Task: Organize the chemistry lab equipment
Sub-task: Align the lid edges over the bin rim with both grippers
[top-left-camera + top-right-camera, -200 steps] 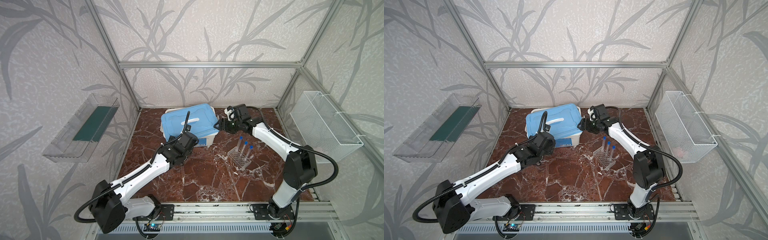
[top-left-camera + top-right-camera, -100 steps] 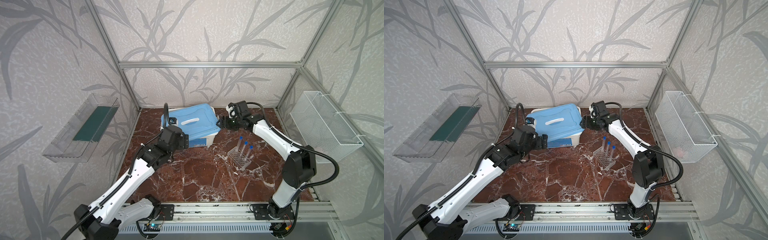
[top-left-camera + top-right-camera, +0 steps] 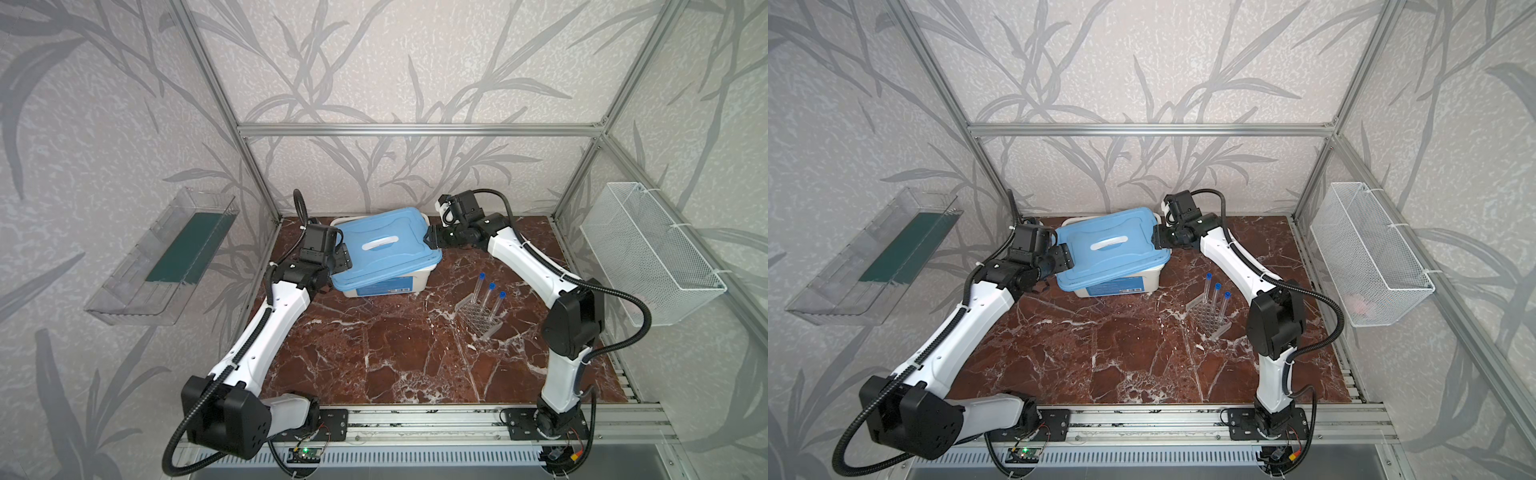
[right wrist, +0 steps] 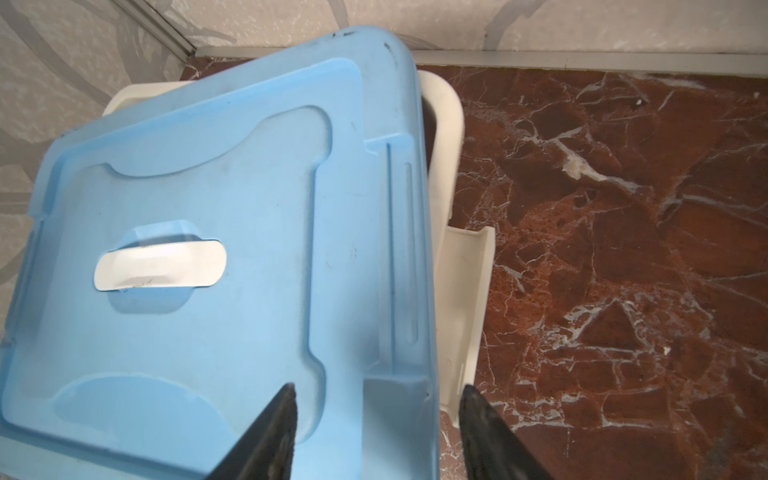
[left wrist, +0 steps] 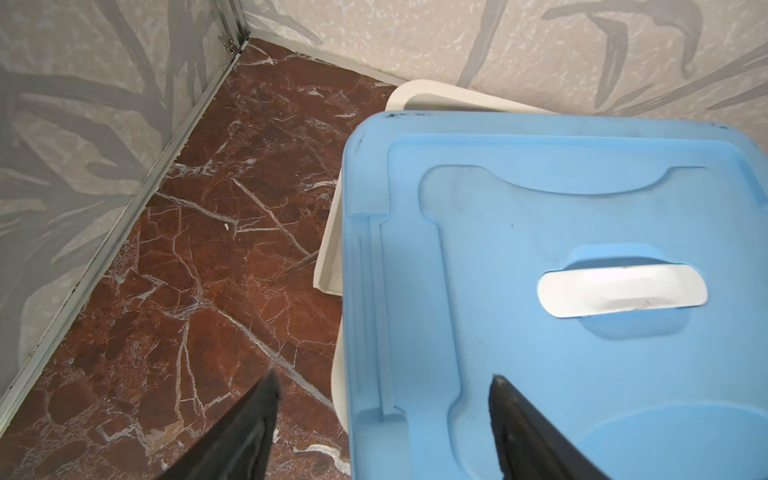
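Observation:
Three clear tubes with blue caps [image 3: 491, 297] [image 3: 1217, 296] stand upright in a clear perforated rack [image 3: 478, 321] [image 3: 1207, 319] on the marble floor right of centre. Neither gripper is near them. My left gripper [image 3: 343, 259] [image 3: 1065, 257] is open at the left edge of the blue lid [image 3: 382, 249]; in the left wrist view the gripper [image 5: 384, 378] straddles that edge, one finger over the floor, one over the lid. My right gripper [image 3: 430, 240] [image 3: 1158, 239] is open at the lid's right edge, straddling it in the right wrist view [image 4: 379, 388].
The blue lid lies askew on the big white tub [image 3: 386, 286] at the back, with the tub's rim [image 5: 415, 89] showing behind it. A clear bin [image 3: 166, 257] hangs on the left wall and a white wire basket [image 3: 648, 249] on the right wall.
My left arm has swung from the tub's front to the lid's left edge. Both grippers' jaws have narrowed a little. The right gripper has stayed at the lid's right edge.

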Robot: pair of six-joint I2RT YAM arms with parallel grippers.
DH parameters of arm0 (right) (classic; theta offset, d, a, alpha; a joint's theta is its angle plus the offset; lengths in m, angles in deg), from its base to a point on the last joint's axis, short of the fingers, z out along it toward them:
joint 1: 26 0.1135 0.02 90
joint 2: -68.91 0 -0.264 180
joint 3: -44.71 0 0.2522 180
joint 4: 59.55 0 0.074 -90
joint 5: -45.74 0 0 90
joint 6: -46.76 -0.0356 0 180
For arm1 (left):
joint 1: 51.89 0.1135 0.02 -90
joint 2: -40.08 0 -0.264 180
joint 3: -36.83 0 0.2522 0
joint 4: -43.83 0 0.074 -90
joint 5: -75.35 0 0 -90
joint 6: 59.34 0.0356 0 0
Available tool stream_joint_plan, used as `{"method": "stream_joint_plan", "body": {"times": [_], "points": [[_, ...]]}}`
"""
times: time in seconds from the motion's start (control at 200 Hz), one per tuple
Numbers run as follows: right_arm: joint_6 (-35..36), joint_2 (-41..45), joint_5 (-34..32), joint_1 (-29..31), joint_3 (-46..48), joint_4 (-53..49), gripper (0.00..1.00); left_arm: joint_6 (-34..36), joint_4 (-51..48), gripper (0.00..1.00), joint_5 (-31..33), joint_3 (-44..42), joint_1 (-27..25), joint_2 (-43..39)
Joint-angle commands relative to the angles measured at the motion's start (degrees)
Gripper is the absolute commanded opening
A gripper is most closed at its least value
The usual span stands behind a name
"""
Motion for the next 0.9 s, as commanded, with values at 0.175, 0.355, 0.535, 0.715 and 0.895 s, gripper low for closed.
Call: {"method": "stream_joint_plan", "body": {"times": [0.175, 0.355, 0.535, 0.715, 0.895], "points": [[2.31, 0.54, -1.83, 0.6, 1.59, -3.68, 0.49, 0.61, 7.26, 0.66, -3.26, -1.86, 5.15, 6.0], [1.68, 2.38, -2.77, 1.0, 4.31, -3.98, 0.43, 0.7, 7.83, 0.6, -5.21, 0.19, 5.86, 9.84], [1.12, 4.57, -3.29, 2.12, 7.32, -3.16, 0.41, 1.28, 7.14, 0.52, -4.77, 3.62, 6.68, 15.02], [0.26, 6.34, -3.3, 2.49, 10.48, -2.93, 0.39, 0.66, 7.82, 0.47, -4.98, 5.8, 7.03, 17.92], [-0.26, 8.65, -3.38, 3.0, 12.78, -2.58, 0.39, 1.34, 7.59, 0.46, -5.57, 8.6, 7.12, 20.55]]}}
